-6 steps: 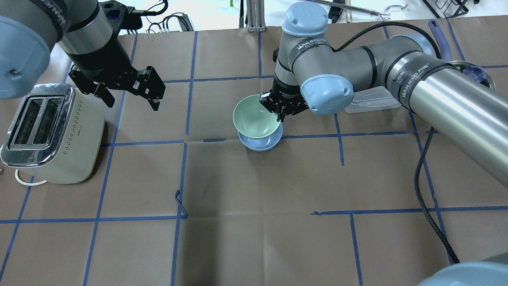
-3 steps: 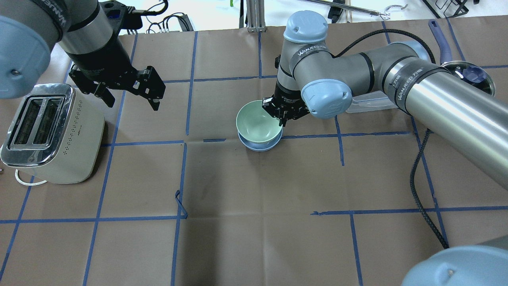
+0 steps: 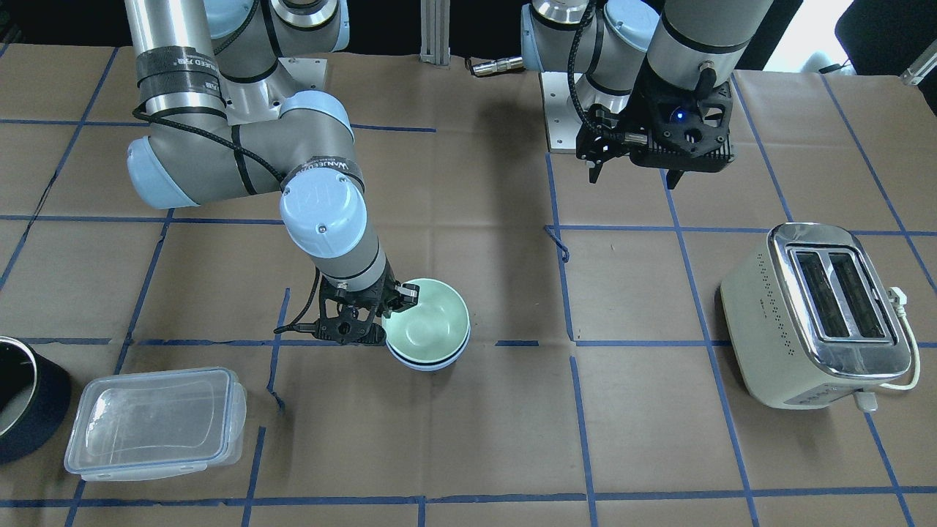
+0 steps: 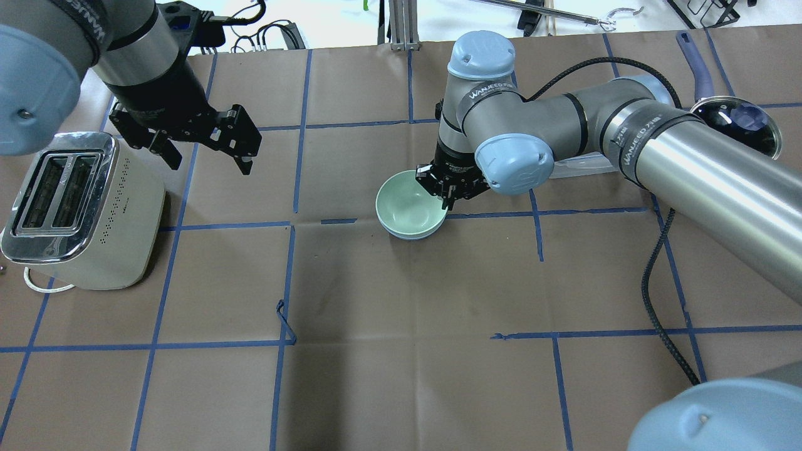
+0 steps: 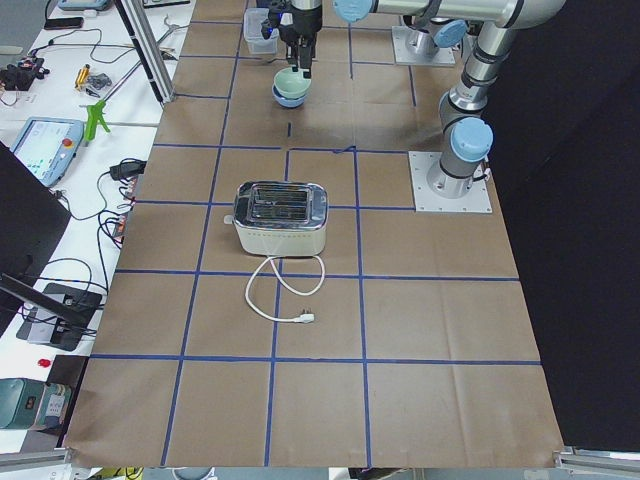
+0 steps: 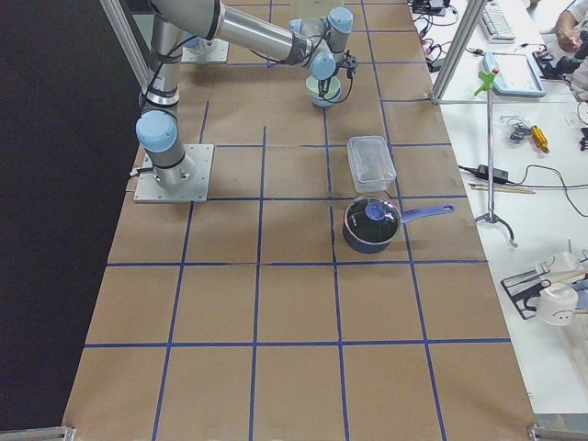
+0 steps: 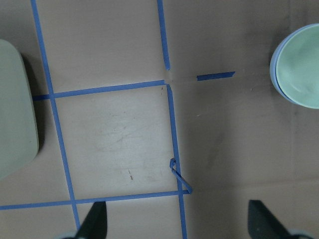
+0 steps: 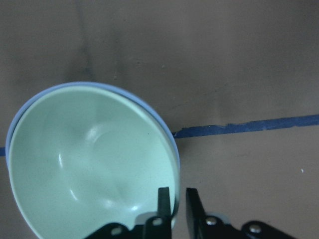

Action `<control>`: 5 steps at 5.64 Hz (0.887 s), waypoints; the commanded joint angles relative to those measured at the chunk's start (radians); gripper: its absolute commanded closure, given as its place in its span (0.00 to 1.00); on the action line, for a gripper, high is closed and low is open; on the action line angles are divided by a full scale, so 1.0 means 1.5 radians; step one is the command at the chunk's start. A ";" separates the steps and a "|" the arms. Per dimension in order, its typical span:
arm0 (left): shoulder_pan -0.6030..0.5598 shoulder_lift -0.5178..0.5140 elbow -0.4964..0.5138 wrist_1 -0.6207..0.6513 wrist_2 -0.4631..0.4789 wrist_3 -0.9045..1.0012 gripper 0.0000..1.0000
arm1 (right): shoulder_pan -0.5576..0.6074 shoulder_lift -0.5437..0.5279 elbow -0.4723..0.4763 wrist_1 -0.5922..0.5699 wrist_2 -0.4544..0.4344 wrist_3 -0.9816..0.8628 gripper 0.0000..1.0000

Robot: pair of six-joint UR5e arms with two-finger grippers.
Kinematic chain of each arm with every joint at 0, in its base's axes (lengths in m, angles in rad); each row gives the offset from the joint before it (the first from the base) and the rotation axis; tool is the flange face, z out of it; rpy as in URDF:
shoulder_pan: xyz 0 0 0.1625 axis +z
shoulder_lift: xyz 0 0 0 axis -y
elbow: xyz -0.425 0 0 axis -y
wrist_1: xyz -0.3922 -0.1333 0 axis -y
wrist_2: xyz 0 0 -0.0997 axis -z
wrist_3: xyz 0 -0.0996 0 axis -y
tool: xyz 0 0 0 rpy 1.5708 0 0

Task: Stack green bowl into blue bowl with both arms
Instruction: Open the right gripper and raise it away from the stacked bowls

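Observation:
The mint-green bowl (image 4: 408, 205) sits nested inside the pale blue bowl (image 4: 411, 235) near the table's middle; only the blue bowl's rim shows around it. Both show in the front view, the green bowl (image 3: 426, 322) over the blue bowl (image 3: 424, 363). My right gripper (image 4: 446, 199) is opening to let go of the green bowl's rim, one finger inside and one outside, as the right wrist view (image 8: 177, 199) shows over the green bowl (image 8: 84, 159). My left gripper (image 4: 208, 164) is open and empty, held above the table beside the toaster.
A cream toaster (image 4: 81, 207) stands at the left with its cord. A clear lidded container (image 3: 154, 421) and a dark pot (image 3: 22, 395) lie on the right arm's side. A black cable (image 4: 658, 275) hangs from the right arm over the table.
My right gripper has lowered the green bowl from a tilted hold above the blue bowl down into it. The left arm has not moved.

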 commanded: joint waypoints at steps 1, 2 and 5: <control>0.000 0.001 -0.001 0.000 0.000 0.000 0.01 | -0.002 -0.007 -0.017 0.005 0.000 0.005 0.00; 0.000 0.001 0.000 0.000 0.000 0.001 0.01 | -0.003 -0.007 -0.071 0.036 -0.004 0.005 0.00; 0.001 0.001 0.000 0.002 0.000 0.001 0.01 | -0.039 -0.093 -0.192 0.280 -0.017 -0.066 0.00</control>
